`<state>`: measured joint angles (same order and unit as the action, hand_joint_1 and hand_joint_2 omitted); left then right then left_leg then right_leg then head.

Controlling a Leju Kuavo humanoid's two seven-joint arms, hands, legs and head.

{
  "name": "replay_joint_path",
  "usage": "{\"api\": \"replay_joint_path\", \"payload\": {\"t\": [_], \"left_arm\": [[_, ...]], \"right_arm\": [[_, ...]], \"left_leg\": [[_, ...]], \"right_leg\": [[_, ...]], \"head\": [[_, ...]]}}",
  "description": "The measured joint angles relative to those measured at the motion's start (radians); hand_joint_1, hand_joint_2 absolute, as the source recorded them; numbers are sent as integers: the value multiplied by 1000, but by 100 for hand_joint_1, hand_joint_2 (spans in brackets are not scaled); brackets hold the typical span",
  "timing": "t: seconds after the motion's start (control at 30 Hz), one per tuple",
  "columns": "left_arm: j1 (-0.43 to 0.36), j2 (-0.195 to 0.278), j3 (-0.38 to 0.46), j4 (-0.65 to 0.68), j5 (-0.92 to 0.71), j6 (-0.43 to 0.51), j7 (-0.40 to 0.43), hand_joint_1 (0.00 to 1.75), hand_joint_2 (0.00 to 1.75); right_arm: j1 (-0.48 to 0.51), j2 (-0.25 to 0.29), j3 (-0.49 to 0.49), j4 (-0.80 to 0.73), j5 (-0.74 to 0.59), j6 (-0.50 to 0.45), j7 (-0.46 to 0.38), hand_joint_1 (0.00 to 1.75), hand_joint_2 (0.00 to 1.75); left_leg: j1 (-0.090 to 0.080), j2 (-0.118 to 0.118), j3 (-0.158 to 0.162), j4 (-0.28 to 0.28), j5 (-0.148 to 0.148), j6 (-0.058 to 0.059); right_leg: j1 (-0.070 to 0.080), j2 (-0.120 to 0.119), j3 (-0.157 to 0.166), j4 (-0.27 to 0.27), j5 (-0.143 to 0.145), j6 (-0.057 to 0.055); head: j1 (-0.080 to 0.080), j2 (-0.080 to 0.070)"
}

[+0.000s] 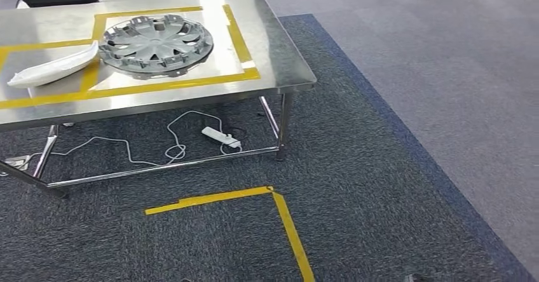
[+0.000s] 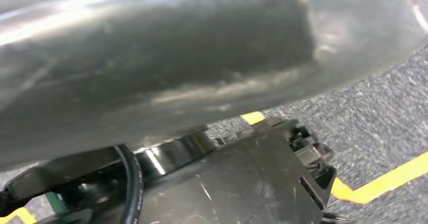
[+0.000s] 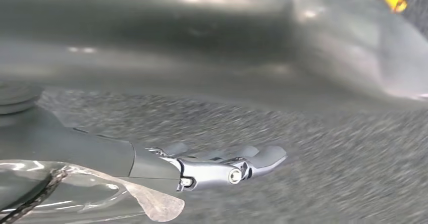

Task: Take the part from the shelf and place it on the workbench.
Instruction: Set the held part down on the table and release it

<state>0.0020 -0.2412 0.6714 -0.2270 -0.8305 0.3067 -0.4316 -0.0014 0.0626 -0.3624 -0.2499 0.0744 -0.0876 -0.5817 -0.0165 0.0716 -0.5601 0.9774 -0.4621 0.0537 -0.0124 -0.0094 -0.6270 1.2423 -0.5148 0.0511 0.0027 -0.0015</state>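
Head view shows a hubcap on the steel counter. The right hand has straight fingers holding nothing. The left hand's fingers I cannot tell.

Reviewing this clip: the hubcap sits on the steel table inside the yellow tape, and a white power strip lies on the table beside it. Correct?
Not quite. The hubcap does sit on the steel table inside the yellow tape, but the white power strip lies on the carpet under the table, as the head view shows.
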Motion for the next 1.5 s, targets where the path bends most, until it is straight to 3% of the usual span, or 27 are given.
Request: {"api": "replay_joint_path", "payload": {"t": [0.03, 0.1, 0.17, 0.2, 0.23, 0.33, 0.4, 0.43, 0.5, 0.57, 0.63, 0.7, 0.73, 0.8, 0.87, 0.93, 0.97, 1.03, 1.1, 1.13, 1.2, 1.27, 1.3, 1.33, 1.4, 1.47, 1.5], "left_arm": [[-1, 0, 0, 0, -3, -1, -3, 0, 0], [-1, 0, 0, 0, -7, -2, -7, 0, 0], [-3, 0, 0, 0, -8, -3, -9, 0, 0], [-5, 1, 0, 0, -8, -4, -10, 0, 0], [-5, 2, 0, 0, -7, -4, -12, 0, 0], [0, 4, 4, 0, 17, -14, -35, 0, 0], [1, 6, 22, 0, 76, -55, -74, 0, 0], [-1, 7, 37, 0, 113, -88, -97, 0, 0], [-6, 9, 77, -2, 178, -165, -125, 0, 0], [-11, 11, 115, -4, 208, -227, -132, 0, 0], [-12, 14, 141, -4, 209, -266, -132, 0, 0], [-17, 12, 155, -6, 198, -286, -130, 0, 0], [-21, 9, 158, -7, 190, -285, -128, 0, 0], [-28, 2, 160, -9, 171, -269, -121, 0, 0], [-27, -3, 160, -10, 155, -251, -115, 0, 0], [-24, -7, 161, -15, 145, -241, -116, 0, 0], [-25, -8, 161, -17, 142, -237, -119, 0, 0], [-26, -13, 163, -23, 140, -234, -124, 0, 0], [-28, -17, 167, -30, 149, -233, -131, 0, 0], [-30, -19, 172, -34, 159, -236, -138, 0, 0], [-32, -22, 189, -43, 198, -256, -152, 0, 0], [-34, -24, 214, -51, 241, -299, -161, 0, 0], [-33, -24, 226, -54, 258, -324, -163, 0, 0], [-32, -24, 238, -57, 271, -348, -164, 0, 0], [-28, -23, 258, -63, 286, -385, -165, 0, 0], [-26, -23, 271, -66, 291, -401, -165, 0, 0], [-26, -23, 275, -68, 292, -405, -165, 0, 0]], "right_arm": [[1, 0, -5, 0, 0, 1, -1, 0, 0], [-2, 0, -13, -1, 1, 2, -3, 0, 0], [-6, 0, -20, -2, 1, 2, -4, 0, 0], [-4, 0, -24, -2, 1, 3, -4, 0, 0], [-1, 1, -28, -2, 1, 3, -4, 0, 0], [4, 4, -38, -2, 1, 5, -9, 0, 0], [4, 4, -46, -2, 5, 11, -18, 0, 0], [5, 4, -51, -2, 10, 15, -22, 0, 0], [7, 4, -61, -2, 23, 21, -27, 0, 0], [6, 4, -68, -2, 34, 26, -27, 0, 0], [2, 4, -75, -2, 44, 34, -24, 0, 0], [2, 4, -83, -2, 55, 44, -19, 0, 0], [4, 3, -86, -1, 60, 48, -15, 0, 0], [3, 3, -92, -1, 66, 55, -6, 0, 0], [-1, 4, -98, 1, 68, 60, 3, 0, 0], [1, 4, -109, 2, 69, 63, 10, 0, 0], [3, 4, -115, 3, 69, 64, 12, 0, 0], [5, 3, -125, 3, 69, 64, 15, 0, 0], [1, 3, -133, 3, 70, 66, 15, 0, 0], [1, 3, -136, 3, 71, 68, 15, 0, 0], [3, 2, -142, 4, 73, 76, 12, 0, 0], [6, 2, -150, 4, 75, 87, 8, 0, 0], [4, 2, -154, 4, 78, 93, 6, 0, 0], [2, 1, -157, 4, 82, 100, 4, 0, 0], [0, -2, -161, 4, 88, 113, -1, 0, 0], [2, -4, -163, 4, 91, 121, -4, 0, 0], [2, -4, -164, 4, 92, 123, -4, 0, 0]], "left_leg": [[-2, 10, -7, 2, 6, -2], [-5, 30, -13, 6, 16, -9], [-6, 54, -16, 10, 25, -19], [-5, 58, -18, 13, 24, -23], [-3, 45, -21, 23, 12, -28], [9, -40, -58, 156, -102, -49], [13, -60, -83, 269, -159, -58], [14, -62, -79, 285, -156, -60], [16, -73, -22, 202, -97, -58], [20, -117, 44, 86, -47, -49], [20, -147, 60, 46, -39, -42], [19, -128, 58, 29, -39, -34], [21, -115, 59, 16, -38, -28], [25, -88, 60, -5, -34, -17], [23, -60, 54, -5, -29, -13], [22, -31, 49, -2, -28, -13], [22, -19, 48, -1, -28, -14], [22, 3, 48, 4, -29, -18], [18, 21, 47, 10, -30, -29], [16, 28, 47, 11, -29, -35], [15, 39, 47, 11, -27, -47], [19, 12, 40, 33, -50, -59], [21, -13, 25, 72, -80, -64], [22, -39, 2, 131, -118, -66], [22, -60, -51, 265, -181, -65], [21, -63, -67, 309, -181, -60], [20, -66, -48, 272, -151, -54]], "right_leg": [[4, -20, 56, -71, 15, -7], [14, -58, 163, -227, -8, -20], [19, -60, 200, -303, -36, -29], [16, -51, 195, -311, -35, -34], [14, -41, 192, -314, -30, -41], [9, -12, 173, -316, -9, -58], [9, 12, 159, -310, 3, -59], [9, 25, 153, -303, 7, -57], [9, 51, 142, -287, 10, -55], [8, 74, 125, -272, 10, -49], [5, 97, 108, -261, 15, -38], [0, 116, 93, -257, 22, -23], [1, 108, 81, -249, 17, -17], [2, 68, 42, -185, -24, -9], [0, 28, -17, -58, -85, -1], [-3, 15, -44, 16, -100, 6], [-5, 10, -29, -4, -82, 8], [-6, -16, 47, -136, -23, 9], [-3, -46, 106, -244, 6, -2], [0, -52, 111, -261, 7, -9], [4, -37, 103, -261, 11, -26], [1, -22, 100, -264, 19, -41], [0, -12, 100, -265, 25, -49], [0, -2, 97, -265, 29, -55], [5, 22, 89, -264, 34, -62], [10, 47, 84, -261, 38, -63], [13, 60, 82, -259, 39, -63]], "head": [[0, 0], [0, 0], [1, 0], [1, 0], [1, 0], [-1, 0], [-1, 0], [-1, 0], [-1, 0], [0, 0], [0, 0], [-1, 0], [0, 0], [8, 0], [13, 0], [14, 0], [14, 0], [15, 0], [13, 0], [12, 0], [11, 0], [10, 0], [9, 0], [7, 0], [7, 0], [7, 0], [7, 0]]}}
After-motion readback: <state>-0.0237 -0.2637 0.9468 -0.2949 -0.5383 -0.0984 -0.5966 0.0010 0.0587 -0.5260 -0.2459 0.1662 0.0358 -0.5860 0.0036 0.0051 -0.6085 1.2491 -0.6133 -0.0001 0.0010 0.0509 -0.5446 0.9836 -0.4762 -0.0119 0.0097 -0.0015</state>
